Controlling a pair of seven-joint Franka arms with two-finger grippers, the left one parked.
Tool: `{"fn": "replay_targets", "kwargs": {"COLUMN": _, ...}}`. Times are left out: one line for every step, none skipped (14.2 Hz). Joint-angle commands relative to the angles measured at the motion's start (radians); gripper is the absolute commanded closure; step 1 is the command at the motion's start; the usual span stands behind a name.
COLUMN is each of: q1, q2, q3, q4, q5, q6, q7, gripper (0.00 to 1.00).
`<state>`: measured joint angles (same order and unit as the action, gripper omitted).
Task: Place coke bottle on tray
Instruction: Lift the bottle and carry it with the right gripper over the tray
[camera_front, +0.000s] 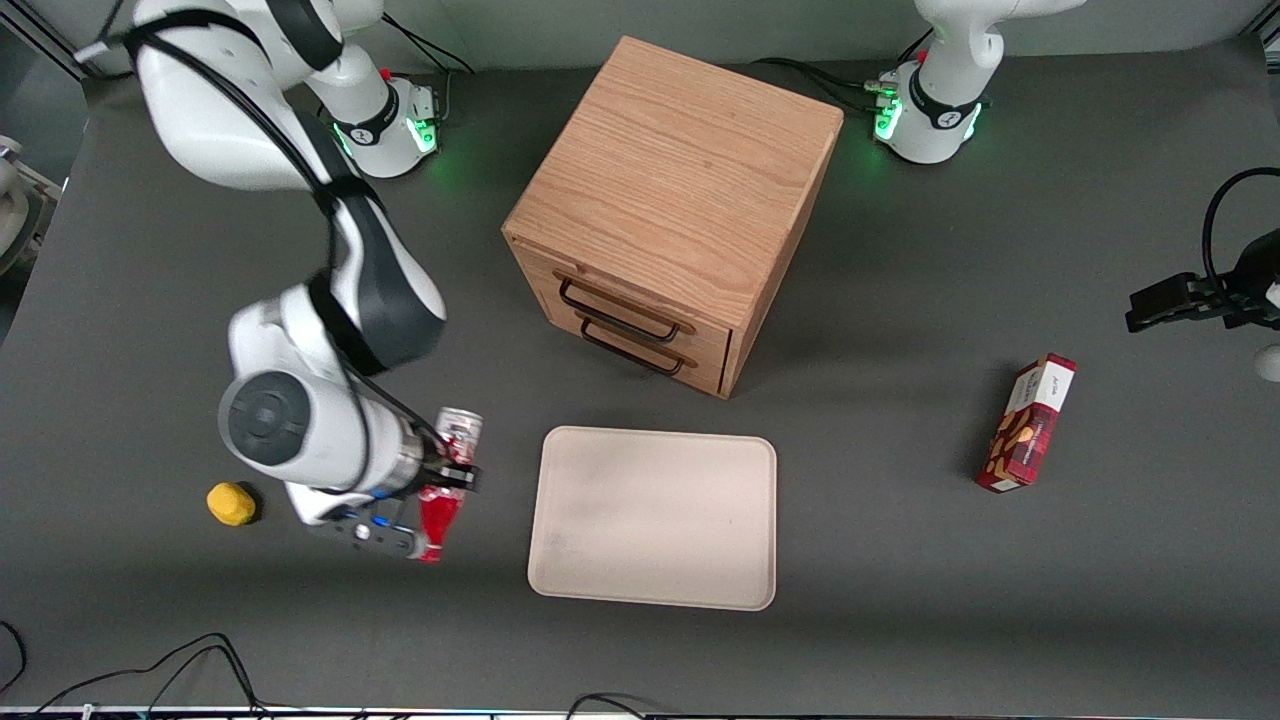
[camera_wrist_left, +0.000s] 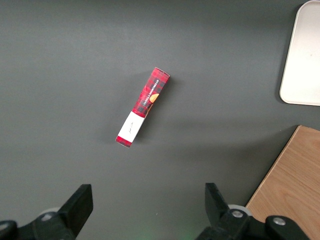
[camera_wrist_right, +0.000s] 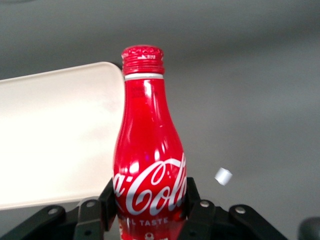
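Red and glossy, the coke bottle (camera_wrist_right: 149, 165) is clamped at its lower body between the two black fingers (camera_wrist_right: 199, 212) of the gripper (camera_front: 447, 478), white script lettering facing the wrist camera. From the front camera the bottle (camera_front: 441, 508) is seen lying roughly horizontal in the grasp, its silver base pointing away from that camera and its red neck pointing toward it. It is held clear of the dark grey surface (camera_front: 900, 560), just beside the tray (camera_front: 655, 518) at the working arm's end, and is not over the tray. The tray is a pale beige-pink rectangle with rounded corners and a low rim, and nothing is seen on it; its corner (camera_wrist_right: 55, 135) is also caught in the wrist view next to the bottle's neck. A small yellow object (camera_front: 231, 503) lies on the surface near the gripper, farther toward the working arm's end. A wooden cabinet (camera_front: 675, 200) with two drawers and dark handles stands farther from the front camera than the tray. A red snack box (camera_front: 1028, 424) lies toward the parked arm's end of the surface, well apart from the tray.
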<state>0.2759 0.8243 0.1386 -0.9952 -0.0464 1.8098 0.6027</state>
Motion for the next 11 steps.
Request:
{"fn": "replay_targets", "kwargs": {"q1": 0.048, "q2": 0.131, "q3": -0.013, "q4": 0.086, "q5": 0.008, "q6": 0.116, "q7": -0.043, "gripper": 1.00}}
{"fn": "replay_targets", "kwargs": {"q1": 0.069, "q2": 0.156, "q3": -0.022, "q4": 0.084, "q5": 0.005, "q6": 0.167, "q7": -0.034, "gripper": 1.00}}
{"fn": "replay_targets", "kwargs": {"q1": 0.103, "q2": 0.174, "q3": -0.060, "q4": 0.082, "q5": 0.007, "q6": 0.201, "q7": -0.029, "gripper": 1.00}}
{"fn": "replay_targets", "kwargs": {"q1": 0.139, "q2": 0.186, "q3": -0.095, "q4": 0.079, "q5": 0.007, "q6": 0.207, "q7": -0.014, "gripper": 1.00}}
{"fn": "replay_targets", "kwargs": {"q1": 0.147, "q2": 0.194, "q3": -0.108, "q4": 0.073, "q5": 0.007, "q6": 0.207, "q7": -0.014, "gripper": 1.00}}
{"fn": "replay_targets", "kwargs": {"q1": 0.149, "q2": 0.208, "q3": -0.109, "q4": 0.072, "q5": 0.007, "q6": 0.209, "q7": -0.012, "gripper": 1.00}}
{"fn": "replay_targets", "kwargs": {"q1": 0.149, "q2": 0.214, "q3": -0.109, "q4": 0.072, "q5": 0.007, "q6": 0.215, "q7": -0.012, "gripper": 1.00}}
{"fn": "replay_targets", "kwargs": {"q1": 0.149, "q2": 0.225, "q3": -0.111, "q4": 0.073, "q5": 0.005, "q6": 0.226, "q7": -0.014, "gripper": 1.00}}
{"fn": "replay_targets", "kwargs": {"q1": 0.150, "q2": 0.236, "q3": -0.111, "q4": 0.073, "q5": 0.004, "q6": 0.239, "q7": -0.014, "gripper": 1.00}}
{"fn": "replay_targets", "kwargs": {"q1": 0.152, "q2": 0.245, "q3": -0.111, "q4": 0.073, "q5": 0.003, "q6": 0.250, "q7": -0.012, "gripper": 1.00}}
{"fn": "replay_targets", "kwargs": {"q1": 0.155, "q2": 0.249, "q3": -0.111, "q4": 0.072, "q5": 0.003, "q6": 0.255, "q7": -0.012, "gripper": 1.00}}
